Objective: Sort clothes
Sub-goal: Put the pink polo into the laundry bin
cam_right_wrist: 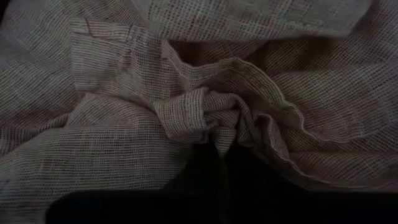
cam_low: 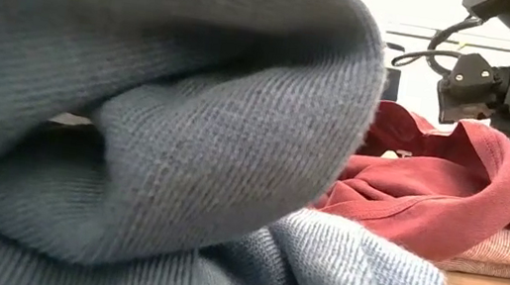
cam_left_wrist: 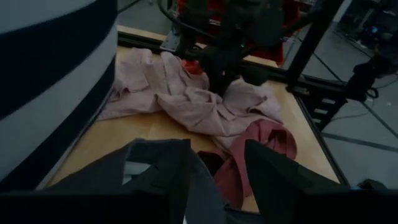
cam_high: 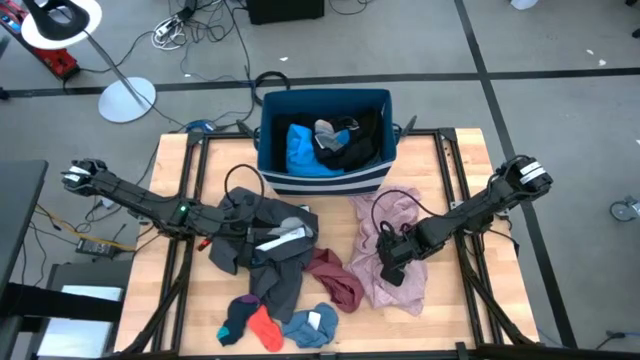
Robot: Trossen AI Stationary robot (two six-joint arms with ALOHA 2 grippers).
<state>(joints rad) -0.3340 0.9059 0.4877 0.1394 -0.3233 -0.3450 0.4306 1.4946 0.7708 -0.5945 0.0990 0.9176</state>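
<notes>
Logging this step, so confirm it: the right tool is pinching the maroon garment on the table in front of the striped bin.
Wrong on the garment. The right tool is shut on the pale pink garment, as the right wrist view shows with pink fabric bunched between its fingers. The maroon garment lies beside it, ungrasped. The striped bin stands behind.

robot lab for sure, grey floor (cam_high: 560, 110) with taped lines, loose cables (cam_high: 190, 30), lamp stand (cam_high: 127, 98), framed wooden surface (cam_high: 450, 310)
</notes>
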